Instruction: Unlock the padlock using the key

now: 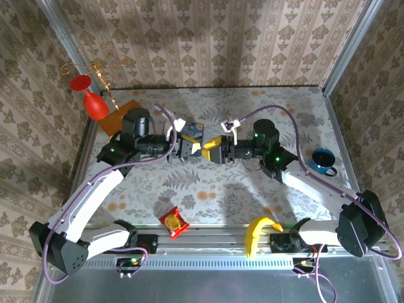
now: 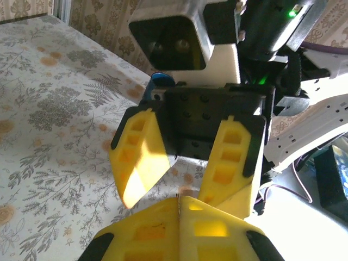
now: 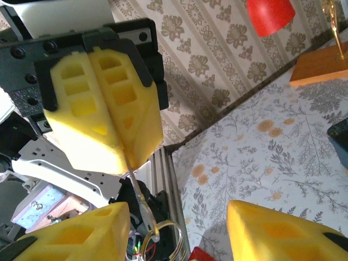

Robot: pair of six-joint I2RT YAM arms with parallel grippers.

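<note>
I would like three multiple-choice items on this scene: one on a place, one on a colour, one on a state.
1. Where does the banana lie? A. by the right arm's base B. by the left arm's base C. at the far wall
2. What colour is the mug? A. red B. blue C. white
3. How do the jaws of the left gripper stand? A. wide open B. shut on the key C. shut on the banana

Answers: 1 A, it lies at the near edge beside that base; 2 B, its wall is blue; 3 B, they pinch the key, whose ring hangs below.
</note>
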